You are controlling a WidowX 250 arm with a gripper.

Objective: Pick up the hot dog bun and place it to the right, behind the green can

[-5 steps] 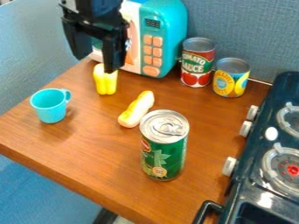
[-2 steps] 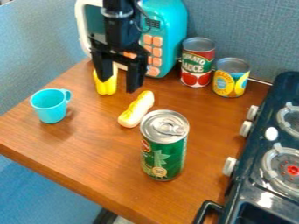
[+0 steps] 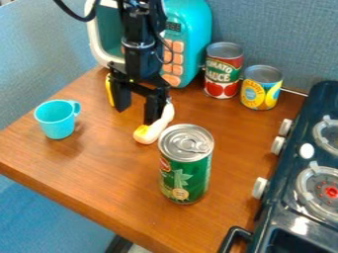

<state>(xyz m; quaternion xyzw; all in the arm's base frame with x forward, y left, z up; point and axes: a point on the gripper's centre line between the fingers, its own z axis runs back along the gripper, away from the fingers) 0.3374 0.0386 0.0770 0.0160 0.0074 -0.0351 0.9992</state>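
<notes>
Yellow-white toy [image 3: 152,132], one, near one claw [image 3: 135,116]

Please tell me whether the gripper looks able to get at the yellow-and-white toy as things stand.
Probably yes: the gripper hangs open by the toy, holding nothing, and nothing lies on it, though the green can stands close beside it.

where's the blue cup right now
In the camera view, the blue cup stands upright near the left edge of the wooden table, left of the hot dog toy and the green can.
</notes>
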